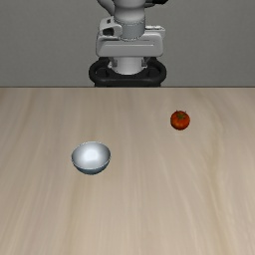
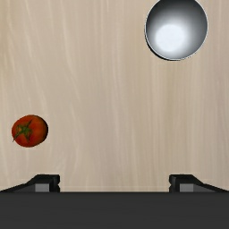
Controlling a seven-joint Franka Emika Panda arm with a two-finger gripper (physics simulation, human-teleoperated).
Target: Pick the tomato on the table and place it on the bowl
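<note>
Tomato, red and round [image 1: 180, 121], lies unpicked on pale wooden table [image 1: 199, 209]; shiny steel bowl [image 1: 91, 157] empty; gripper [image 2: 114, 183] spread apart, holding nothing.

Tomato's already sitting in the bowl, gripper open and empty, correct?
Not quite. The tomato lies on the table, well apart from the bowl, as the exterior view shows. The gripper is open and empty, as you said.

Red tomato [image 2: 29, 131] on wooden table [image 2: 98, 89], metal bowl [image 2: 176, 29] well apart; end effector [image 2: 116, 184] fingers spread wide
</note>
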